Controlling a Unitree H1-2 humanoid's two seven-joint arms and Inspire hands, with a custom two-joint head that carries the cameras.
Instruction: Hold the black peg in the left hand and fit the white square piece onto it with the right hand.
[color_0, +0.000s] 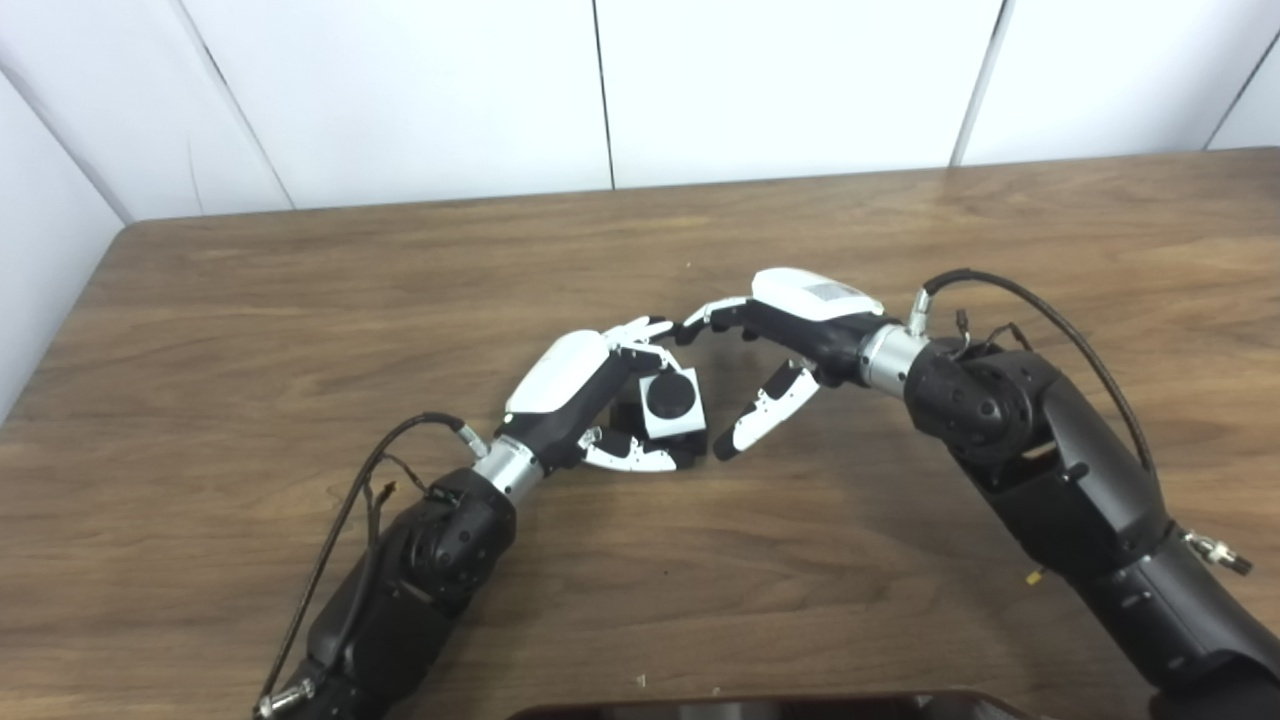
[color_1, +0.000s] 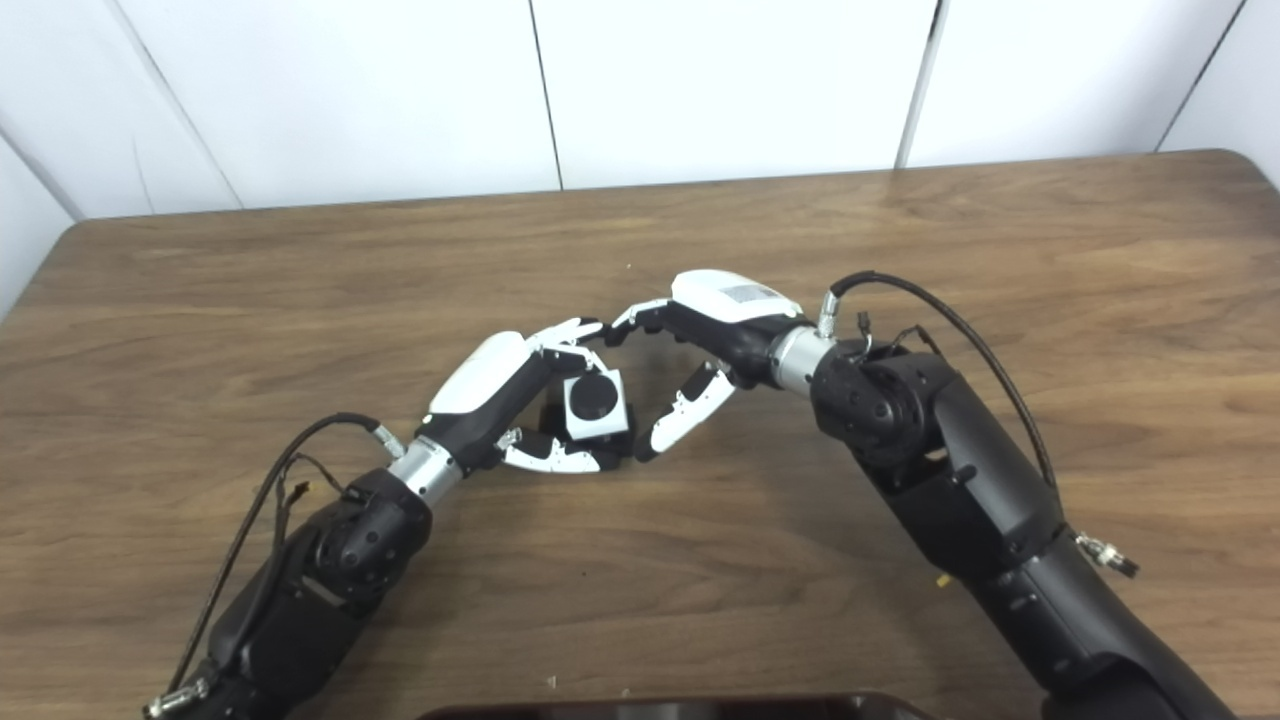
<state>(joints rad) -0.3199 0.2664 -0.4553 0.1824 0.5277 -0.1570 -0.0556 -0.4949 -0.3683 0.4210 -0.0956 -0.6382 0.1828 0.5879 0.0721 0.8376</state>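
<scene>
Left hand (color_0: 585, 400) is clamped on the peg (color_0: 671, 393), with the white piece (color_0: 677, 405) already seated on it just above the tabletop (color_0: 300, 300). Right hand (color_0: 775, 350) is spread and empty beside it. Risk: its thumb snags the piece and drags it off.

Left hand (color_0: 568, 392): glossy white shell over the back, black palm, fingers (color_0: 640, 457) white-plated with black segments between. Silver metal wrist collar; bulky matte-black forearm housing with round joint cap. Thin black cable loops from wrist to forearm, small red-tipped wires beside it.

Right hand (color_0: 800, 325): same white shell, bearing a grey rectangular label; white-and-black fingers (color_0: 765, 408). Silver wrist collar, black forearm, arched black cable, metal connector near the elbow.
</scene>
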